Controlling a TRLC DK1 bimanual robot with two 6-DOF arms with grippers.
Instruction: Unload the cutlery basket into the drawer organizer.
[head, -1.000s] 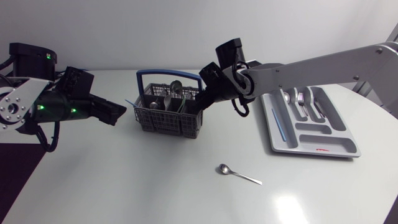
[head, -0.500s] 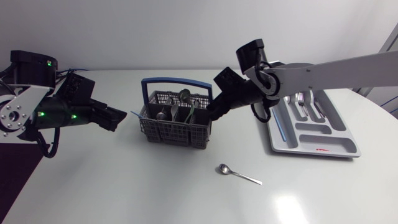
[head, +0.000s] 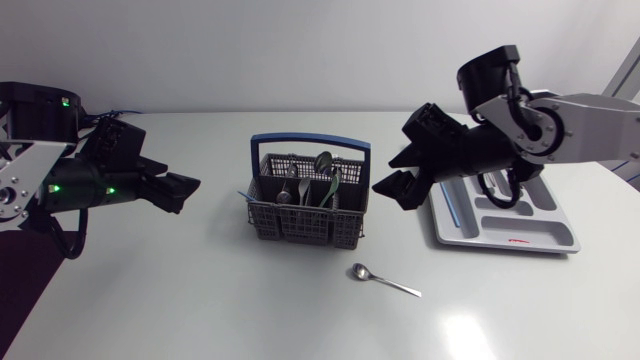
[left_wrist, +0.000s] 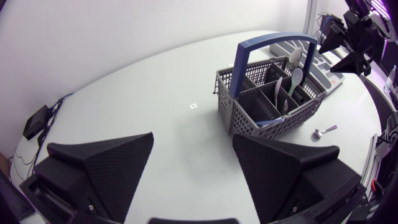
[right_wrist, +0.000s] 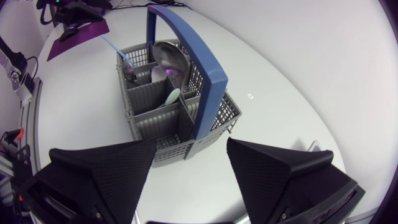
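1. Your right gripper (head: 393, 188) hangs just beside the cutlery basket (head: 305, 212), on the side nearest the organizer. Its fingers are spread wide with nothing between them.
2. Your left gripper (head: 183, 190) sits well apart on the basket's other side, also wide and empty.
3. The basket stands upright near the middle of the table (head: 200, 300). It is a grey plastic mesh box split into compartments, with a blue handle (head: 310, 143) arching over it.
4. Several steel pieces stand inside it, bowls up, and the tallest spoon (head: 323, 160) leans close under the handle. A thin blue stick (right_wrist: 115, 48) pokes out of the end compartment farthest from your right gripper.
5. Expect the cutlery to be stiff, light and smooth — probably slippery between flat pads.
   - Pinch across the neck just below a bowl, where it clears the mesh, and draw it straight up.
   - The basket looks light enough to slide or tip if a piece snags.
6. A loose spoon (head: 384, 281) lies flat on the table in front of the basket. It sits low, so take it crosswise on the handle rather than at the bowl.
7. The drawer organizer (head: 545, 233) — a grey slotted tray — lies just past your right gripper. Some cutlery is already in its far slots, partly hidden by the arm.
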